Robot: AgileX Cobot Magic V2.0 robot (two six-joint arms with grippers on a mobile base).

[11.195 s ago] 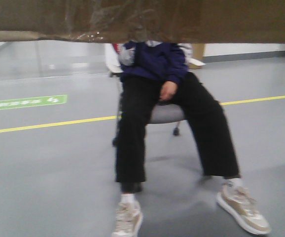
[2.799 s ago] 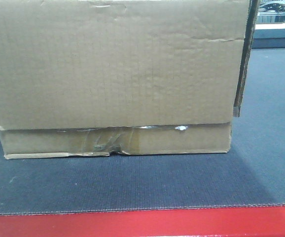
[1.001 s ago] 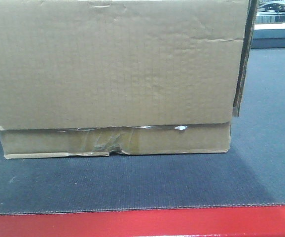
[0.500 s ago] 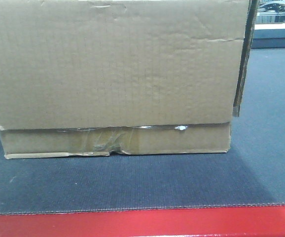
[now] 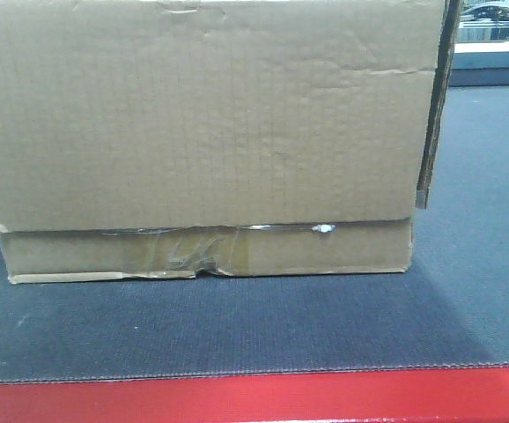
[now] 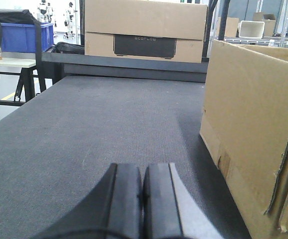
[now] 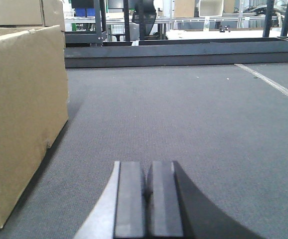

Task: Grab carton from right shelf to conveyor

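The brown carton [image 5: 202, 132] rests flat on the dark grey conveyor belt [image 5: 237, 326] behind its red edge strip [image 5: 254, 398]; wrinkled tape and a white speck show on its lower seam. In the left wrist view the carton [image 6: 253, 124] stands to the right of my left gripper [image 6: 142, 172], which is shut and empty, apart from the box over the belt [image 6: 94, 124]. In the right wrist view the carton [image 7: 19, 109] stands to the left of my right gripper [image 7: 147, 172], also shut and empty, over the belt [image 7: 199, 109]. The right shelf is out of view.
A second cardboard box with a dark label [image 6: 145, 31] sits at the belt's far end. A blue bin [image 6: 19, 36] stands on a stand at far left. Racks and tables [image 7: 204, 20] lie beyond the belt's far rail.
Long ago the carton hung above the camera before a seated person; since 2.8 s ago it has sat still on the belt. Nothing has visibly moved in the last second.
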